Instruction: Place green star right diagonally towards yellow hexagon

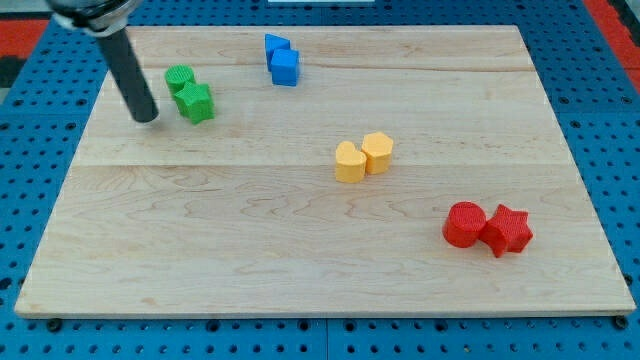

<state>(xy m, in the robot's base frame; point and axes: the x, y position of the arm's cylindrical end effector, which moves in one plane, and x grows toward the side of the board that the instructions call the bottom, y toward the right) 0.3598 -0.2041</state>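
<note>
The green star (196, 102) lies near the board's top left, touching a green round block (179, 79) just above and left of it. My tip (146, 117) is on the board just left of the green star, a small gap apart. The yellow hexagon (377, 151) sits near the board's middle, touching a yellow heart-like block (350, 162) on its left. The hexagon lies down and to the right of the star.
Two blue blocks (283, 61) sit together at the top centre. A red cylinder (464, 224) and a red star (507, 230) touch at the lower right. The wooden board (300, 270) lies on a blue pegboard.
</note>
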